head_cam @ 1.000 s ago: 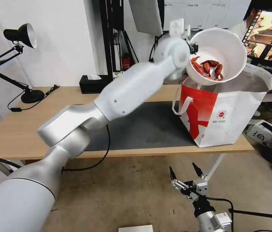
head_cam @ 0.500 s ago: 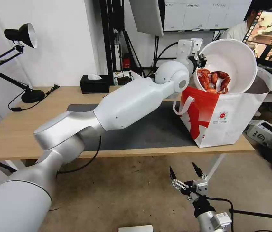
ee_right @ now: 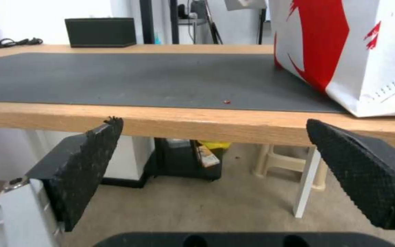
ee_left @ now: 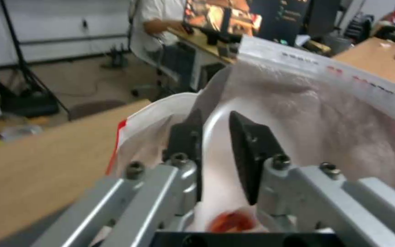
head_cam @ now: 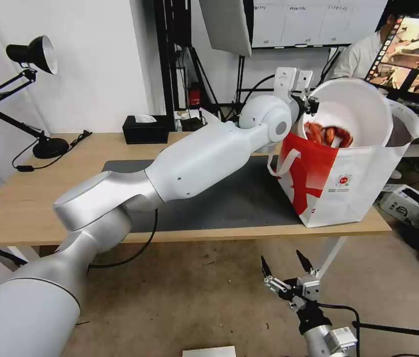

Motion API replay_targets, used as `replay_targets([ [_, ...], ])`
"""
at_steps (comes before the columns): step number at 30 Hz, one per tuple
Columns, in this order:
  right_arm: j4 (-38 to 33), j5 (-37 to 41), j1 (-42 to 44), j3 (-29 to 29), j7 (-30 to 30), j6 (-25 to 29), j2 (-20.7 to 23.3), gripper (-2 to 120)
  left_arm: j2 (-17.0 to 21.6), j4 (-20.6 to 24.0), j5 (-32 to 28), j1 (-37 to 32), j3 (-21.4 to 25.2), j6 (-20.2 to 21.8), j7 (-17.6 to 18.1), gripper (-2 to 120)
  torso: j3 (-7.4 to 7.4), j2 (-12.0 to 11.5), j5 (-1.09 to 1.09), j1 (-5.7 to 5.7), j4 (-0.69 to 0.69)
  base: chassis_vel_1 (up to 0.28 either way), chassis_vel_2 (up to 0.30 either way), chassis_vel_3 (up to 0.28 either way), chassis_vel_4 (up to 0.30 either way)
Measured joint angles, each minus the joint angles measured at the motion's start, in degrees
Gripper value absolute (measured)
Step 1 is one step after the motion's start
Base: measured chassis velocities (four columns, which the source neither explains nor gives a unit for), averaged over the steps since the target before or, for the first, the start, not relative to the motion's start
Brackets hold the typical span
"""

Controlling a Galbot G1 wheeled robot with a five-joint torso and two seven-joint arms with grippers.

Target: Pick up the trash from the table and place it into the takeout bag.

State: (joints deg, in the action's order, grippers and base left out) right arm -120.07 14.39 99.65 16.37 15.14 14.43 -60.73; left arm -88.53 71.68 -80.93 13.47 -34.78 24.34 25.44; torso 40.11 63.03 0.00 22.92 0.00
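Inside the foil-lined takeout bag, the left gripper releases the round white bowl's rim.

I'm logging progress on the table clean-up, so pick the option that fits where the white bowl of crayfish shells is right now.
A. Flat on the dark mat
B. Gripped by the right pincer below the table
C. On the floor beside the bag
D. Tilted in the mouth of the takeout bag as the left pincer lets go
D: the left pincer is letting go of the rim of the white bowl, which sits tilted and partly sunk into the open takeout bag.
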Motion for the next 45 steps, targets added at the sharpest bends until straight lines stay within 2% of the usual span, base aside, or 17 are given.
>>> replay_targets([
  [10, 0.0, 0.0, 0.0, 0.0, 0.0, 0.0, 0.0, 100, 1.22, 2.12, -2.89, -0.85, 1.66, 2.23, 0.84, 67, 0.0, 0.0, 0.0, 0.0, -0.01, 0.0, 0.0, 0.0, 0.0],
  [12, 0.0, 0.0, 0.0, 0.0, 0.0, 0.0, 0.0, 100, 1.37, 2.25, -2.89, -0.87, 1.67, 2.22, 0.88, 67, 0.0, 0.0, 0.0, 0.0, -0.01, 0.0, 0.0, 0.0, 0.0],
  [13, 0.0, 0.0, 0.0, 0.0, 0.0, 0.0, 0.0, 100, 3.27, 4.03, -2.87, -1.17, 1.84, 1.87, 1.41, 77, 0.0, 0.0, 0.0, 0.0, -0.01, 0.0, 0.0, 0.0, 0.0],
  [15, 0.0, 0.0, 0.0, 0.0, 0.0, 0.0, 0.0, 100, 4.3, 5.18, -2.86, -1.36, 1.93, 1.68, 1.69, 80, 0.0, 0.0, -0.01, 0.0, 0.0, 0.0, 0.0, 0.0, 0.0],
  [18, 0.0, 0.0, 0.0, 0.0, 0.0, 0.0, 0.0, 100, 8.73, 10.05, -2.06, -2.33, 1.97, -0.86, 3.46, 95, 0.0, 0.0, -0.01, 0.0, 0.0, 0.0, 0.0, 0.0, 0.0],
  [19, 0.0, 0.0, 0.0, 0.0, 0.0, 0.0, 0.0, 100, 8.73, 10.05, -2.06, -2.33, 1.97, -0.86, 3.46, 95, 0.0, 0.0, -0.01, 0.0, 0.0, 0.0, 0.0, 0.0, 0.0],
  [25, 0.0, 0.0, 0.0, 0.0, 0.0, 0.0, 0.0, 100, 19.04, 21.23, 0.14, -5.08, 2.76, -5.81, 5.43, 100, 0.0, 0.0, -0.02, 0.0, 0.0, 0.0, 0.0, 0.0, 0.0],
  [26, 0.0, 0.0, 0.0, 0.0, 0.0, 0.0, 0.0, 100, 19.04, 21.23, 0.14, -5.08, 2.76, -5.81, 5.43, 100, 0.0, 0.0, -0.02, 0.0, 0.0, 0.0, 0.0, 0.0, 0.0],
  [29, 0.0, 0.0, 0.0, 0.0, 0.0, 0.0, 0.0, 100, 24.27, 26.62, 6.44, -9.24, 5.49, -8.95, 4.29, 100, 0.0, 0.0, -0.02, 0.0, 0.0, 0.0, 0.0, 0.0, 0.0],
  [30, 0.0, 0.0, 0.0, 0.0, 0.0, 0.0, 0.0, 100, 24.27, 26.62, 6.44, -9.24, 5.49, -8.95, 4.29, 100, 0.0, 0.0, -0.02, 0.0, 0.0, 0.0, 0.0, 0.0, 0.0],
  [32, 0.01, 0.0, 0.0, 0.0, 0.01, 0.0, 0.0, 100, 28.2, 30.34, 13.3, -14.2, 7.68, -13.62, 1.21, 100, 0.0, 0.0, -0.02, 0.0, 0.0, 0.0, 0.0, 0.0, 0.0],
  [34, 0.0, 0.0, 0.0, 0.0, -0.01, 0.0, 0.0, 100, 28.52, 30.61, 13.93, -14.65, 7.83, -14.11, 0.93, 100, 0.0, 0.0, -0.02, 0.0, 0.01, 0.0, 0.0, 0.0, 0.0],
  [35, 0.0, 0.0, 0.0, 0.0, 0.01, 0.0, 0.0, 100, 32.59, 33.23, 21.11, -19.86, 10.07, -19.12, -2.02, 100, 0.0, 0.0, -0.04, 0.0, 0.0, 0.0, 0.0, 0.0, 0.0],
  [36, 0.0, 0.0, 0.0, 0.0, 0.0, 0.0, 0.01, 100, 34.59, 34.36, 23.79, -22.38, 11.55, -20.57, -3.6, 100, 0.0, 0.0, -0.03, 0.0, 0.01, 0.0, 0.0, 0.0, 0.0],
  [39, 0.0, 0.0, -0.01, 0.01, 0.01, 0.0, 0.0, 100, 37.11, 35.81, 26.68, -25.58, 13.79, -21.65, -5.38, 100, 0.0, -0.01, -0.03, 0.0, 0.0, 0.0, 0.0, 0.0, 0.0],
  [42, 0.01, 0.0, 0.0, 0.0, 0.01, 0.0, 0.0, 100, 41.82, 39.42, 31.77, -34.39, 20.49, -23.37, -8.24, 100, 0.0, -0.01, -0.02, 0.0, -0.01, 0.0, 0.0, 0.0, 0.0],
  [45, 0.01, 0.0, 0.0, 0.0, -0.01, 0.0, 0.0, 100, 43.33, 41.08, 33.03, -38.59, 23.74, -23.47, -9.03, 100, 0.0, -0.01, -0.03, 0.0, -0.01, 0.0, 0.0, 0.0, 0.0],
])
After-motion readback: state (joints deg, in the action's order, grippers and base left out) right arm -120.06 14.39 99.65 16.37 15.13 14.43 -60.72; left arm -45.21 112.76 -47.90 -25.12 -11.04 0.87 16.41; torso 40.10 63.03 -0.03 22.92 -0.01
